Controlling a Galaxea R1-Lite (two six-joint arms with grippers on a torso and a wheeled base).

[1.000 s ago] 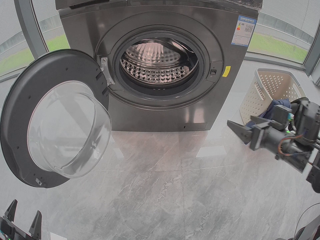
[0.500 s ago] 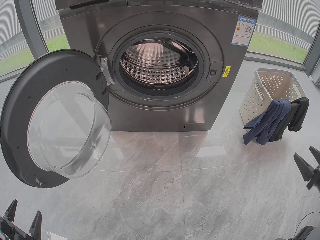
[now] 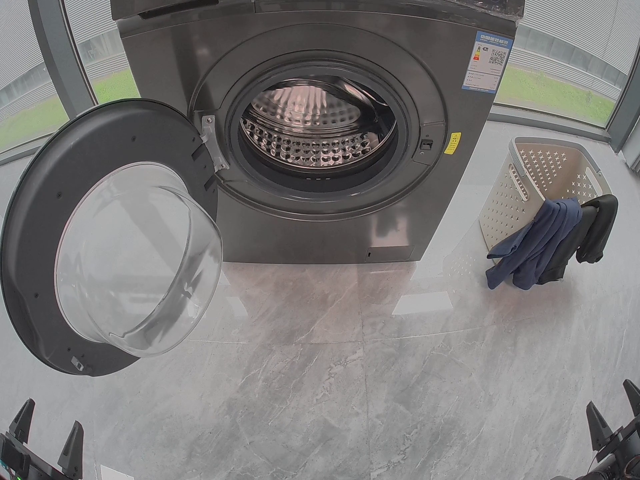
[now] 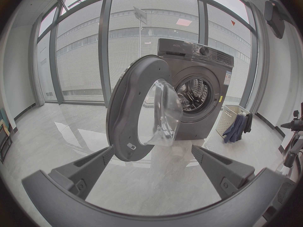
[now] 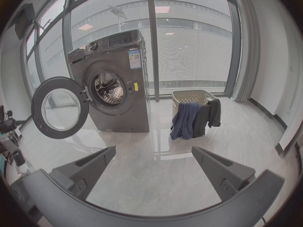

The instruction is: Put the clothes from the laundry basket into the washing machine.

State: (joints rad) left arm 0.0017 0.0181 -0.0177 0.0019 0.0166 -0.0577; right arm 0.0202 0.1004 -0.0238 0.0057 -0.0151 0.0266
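First pick pending: dark blue and black clothes (image 3: 540, 241) drape the cream perforated laundry basket (image 3: 513, 201) beside the seemingly empty grey washing machine (image 3: 167, 55), so the spread, empty right gripper (image 3: 613, 411) must reach them; left gripper (image 3: 50, 418) likewise spread.

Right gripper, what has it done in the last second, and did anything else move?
The right gripper pulled back from the laundry basket toward the robot, open and empty. The clothes stay draped over the basket rim, the washing machine door stays open, and the left gripper hasn't moved.
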